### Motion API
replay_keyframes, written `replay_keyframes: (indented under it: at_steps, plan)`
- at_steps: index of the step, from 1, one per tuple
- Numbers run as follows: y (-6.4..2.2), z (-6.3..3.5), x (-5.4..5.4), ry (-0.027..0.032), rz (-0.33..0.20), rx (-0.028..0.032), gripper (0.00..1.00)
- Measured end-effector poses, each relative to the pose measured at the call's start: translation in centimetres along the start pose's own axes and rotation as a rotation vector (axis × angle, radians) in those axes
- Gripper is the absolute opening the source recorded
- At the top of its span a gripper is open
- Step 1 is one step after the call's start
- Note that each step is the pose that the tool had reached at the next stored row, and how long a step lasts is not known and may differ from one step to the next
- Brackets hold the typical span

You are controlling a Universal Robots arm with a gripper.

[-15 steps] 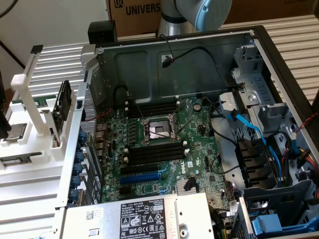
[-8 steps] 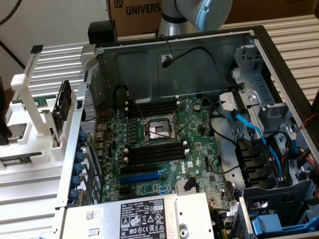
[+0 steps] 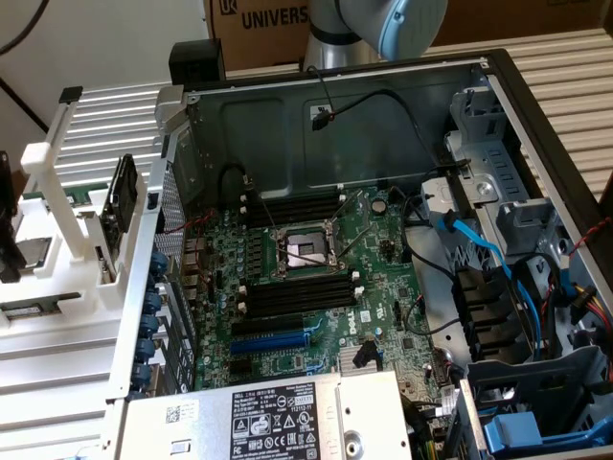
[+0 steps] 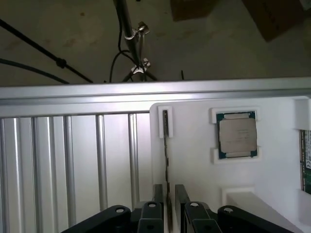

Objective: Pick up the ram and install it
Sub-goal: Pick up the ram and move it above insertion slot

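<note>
Straddling one ram (image 4: 165, 145), two fingers (image 4: 181, 193) of the claw (image 4: 169, 187) stand apart.

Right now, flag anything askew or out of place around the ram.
Nothing looks damaged or spilled. The ram stands on edge in its white holder, and the open fingers straddle it evenly: it sits roughly midway between them.

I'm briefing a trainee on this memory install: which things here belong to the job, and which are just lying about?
Job: ram, upright in white holder; gripper, jaws open astride it; black memory slots.
Lying about: processor chip; blue cables; cardboard box.
</note>
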State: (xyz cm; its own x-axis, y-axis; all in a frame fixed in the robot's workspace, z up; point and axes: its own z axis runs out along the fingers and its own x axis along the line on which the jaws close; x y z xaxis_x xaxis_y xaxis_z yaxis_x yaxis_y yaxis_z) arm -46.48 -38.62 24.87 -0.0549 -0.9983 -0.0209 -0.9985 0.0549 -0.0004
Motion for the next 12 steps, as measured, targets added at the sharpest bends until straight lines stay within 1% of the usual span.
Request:
replay_keyframes:
  at_steps: [2, 3, 12]
  plan:
    - [-0.56, 0.44, 0.0, -0.0001, 0.0, 0.0001, 0.24]
    - [-0.68, 0.63, 0.0, -0.0002, 0.0, 0.0002, 0.24]
    - [-0.7, 2.28, 0.0, -0.0005, 0.0, 0.0, 0.24]
